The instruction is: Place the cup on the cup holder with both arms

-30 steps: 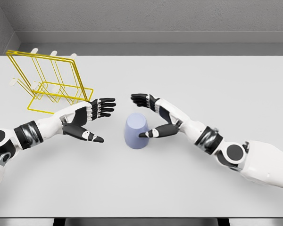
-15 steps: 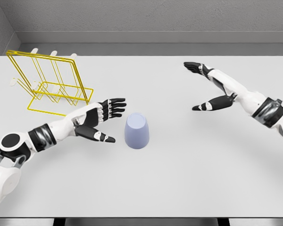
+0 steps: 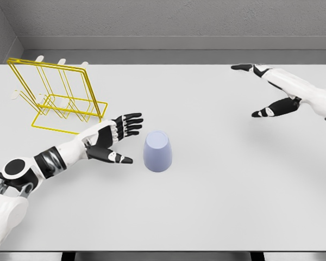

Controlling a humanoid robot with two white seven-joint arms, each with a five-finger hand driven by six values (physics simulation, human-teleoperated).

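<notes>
A pale blue cup stands upside down on the white table, a little left of the middle. My left hand hovers just left of the cup, fingers spread, a small gap between them and the cup wall. The yellow wire cup holder stands at the back left, behind the left forearm. My right hand is far off at the right, open, thumb and fingers wide apart, holding nothing.
White pegs stick out at the top of the wire holder. A grey wall runs along the table's far edge.
My right hand left the cup's side and swung away to the far right. The left hand has edged closer to the cup. The cup has not moved.
</notes>
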